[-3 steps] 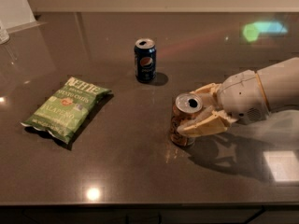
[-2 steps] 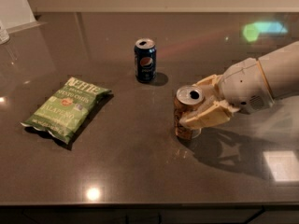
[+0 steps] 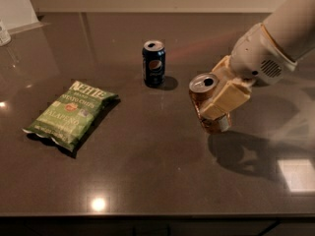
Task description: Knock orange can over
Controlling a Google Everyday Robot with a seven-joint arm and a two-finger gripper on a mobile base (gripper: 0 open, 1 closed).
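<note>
The gripper (image 3: pixel 212 108), right of the Pepsi can (image 3: pixel 154 63), has its jaws clamped around the orange can (image 3: pixel 203 85), which is tilted, its base seemingly off the bench (image 3: pixel 147 171). It would do best to lay the can fully sideways, low and away from the Pepsi can, before letting go.

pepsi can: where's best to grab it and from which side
Probably the mid-body of the Pepsi can, from the right: it stands upright, round, and apart from other things. The gripper, right of it, holds the tilted orange can.
</note>
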